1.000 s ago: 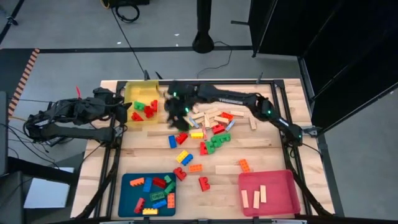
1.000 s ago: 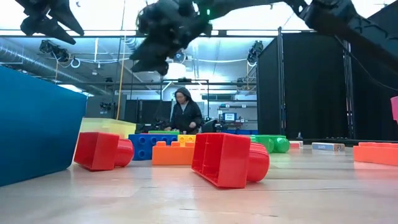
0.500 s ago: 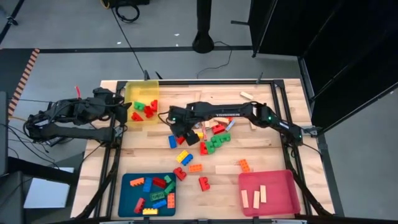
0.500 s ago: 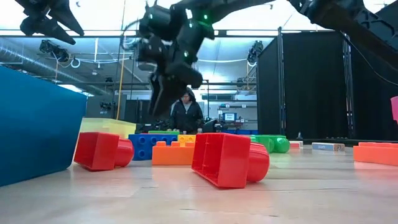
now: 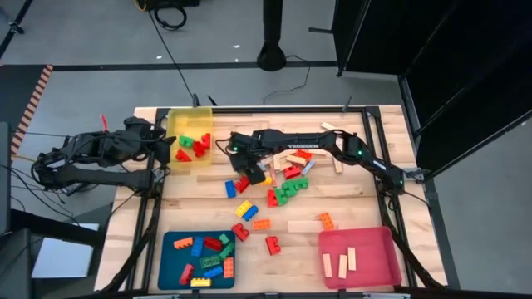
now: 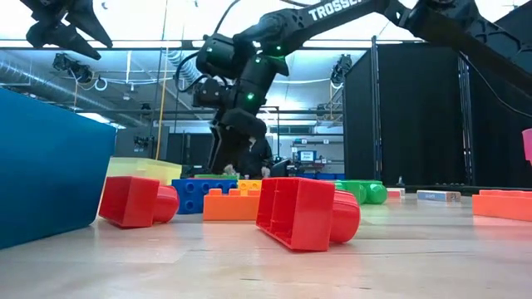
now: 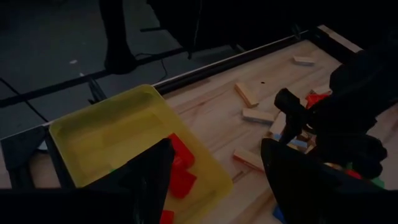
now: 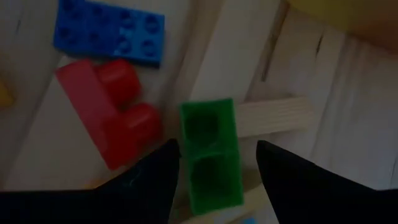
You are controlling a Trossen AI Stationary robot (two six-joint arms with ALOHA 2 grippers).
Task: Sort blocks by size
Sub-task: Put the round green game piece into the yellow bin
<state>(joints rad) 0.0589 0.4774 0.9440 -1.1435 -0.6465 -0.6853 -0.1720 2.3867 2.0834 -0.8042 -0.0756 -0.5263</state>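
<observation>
Many coloured blocks and pale wooden bars lie in a pile [image 5: 283, 170] at the table's middle. My right gripper [image 5: 247, 172] hangs low over the pile's left end, pointing steeply down and open. In the right wrist view its fingers [image 8: 216, 148] stand on either side of a green block [image 8: 208, 155] that lies hollow side up on the table; I cannot tell whether either finger touches it. A red block [image 8: 109, 121] and a blue block [image 8: 109, 31] lie beside it. My left gripper [image 7: 216, 149] waits raised and open at the table's far left.
A yellow tray [image 5: 176, 124] with red and green blocks stands at the far left. A blue tray [image 5: 170, 249] with mixed blocks is at the near left, and a pink tray [image 5: 374, 241] with wooden bars at the near right. Loose blocks [image 5: 249, 212] lie between them.
My right gripper has stayed over the pile's left end, sunk close to the table, and rolled and tipped so that it now points steeply down over the green block.
</observation>
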